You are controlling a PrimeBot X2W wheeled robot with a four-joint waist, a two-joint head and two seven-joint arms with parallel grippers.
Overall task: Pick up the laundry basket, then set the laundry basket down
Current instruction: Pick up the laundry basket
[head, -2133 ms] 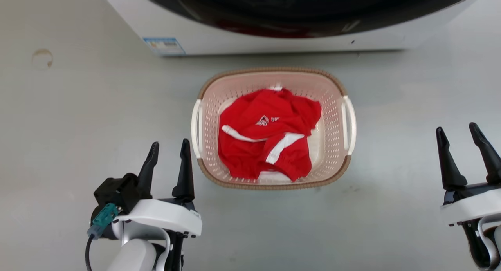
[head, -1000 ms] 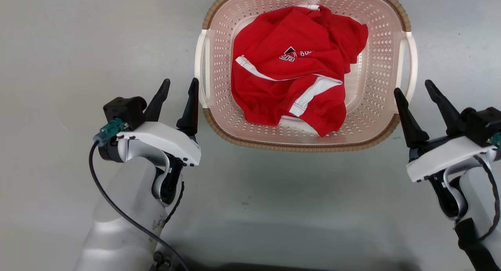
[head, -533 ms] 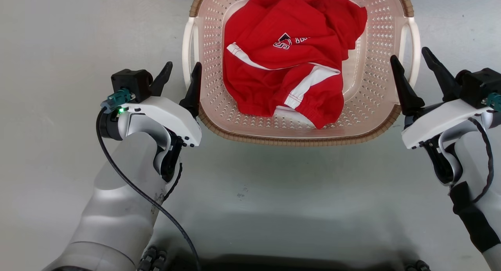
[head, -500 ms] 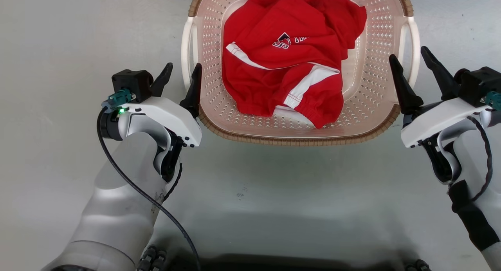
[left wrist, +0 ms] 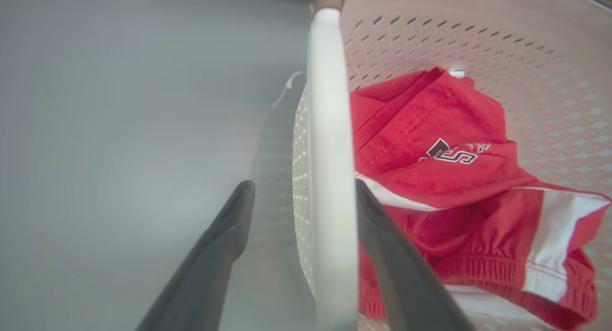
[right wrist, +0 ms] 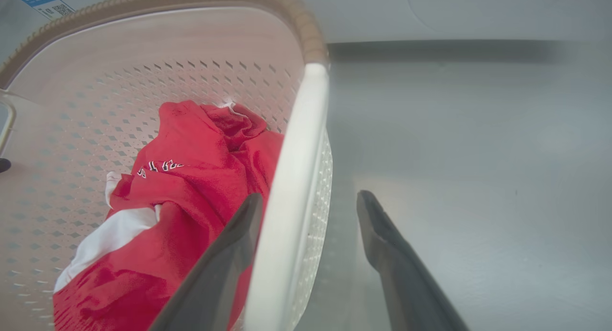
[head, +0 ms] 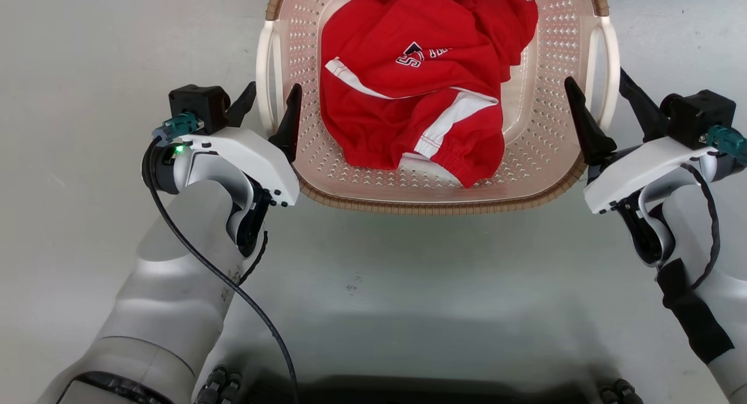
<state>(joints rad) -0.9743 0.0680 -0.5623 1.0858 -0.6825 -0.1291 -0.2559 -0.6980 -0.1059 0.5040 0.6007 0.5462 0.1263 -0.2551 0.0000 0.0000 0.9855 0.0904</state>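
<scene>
The laundry basket (head: 432,204), pale pink with a brown rim, stands on the grey floor and holds a red garment (head: 420,71). My left gripper (head: 268,107) is open, with the basket's white left handle (head: 264,71) between its fingers; one finger is inside the basket, the other outside. The left wrist view shows that handle (left wrist: 330,130) running up between the open left gripper (left wrist: 303,187). My right gripper (head: 595,83) is open around the right handle (head: 607,71) in the same way. In the right wrist view the handle (right wrist: 299,154) lies close to the inner finger of the right gripper (right wrist: 310,197).
Bare grey floor (head: 87,217) surrounds the basket. Just beyond the basket's far rim stands the washing machine's white front (right wrist: 430,10), with a blue label (right wrist: 45,1). My dark base (head: 408,392) edges the bottom of the head view.
Both grippers have moved down at the basket's sides, so each handle now sits between open fingers. The head camera has shifted too. The basket stays on the floor.
</scene>
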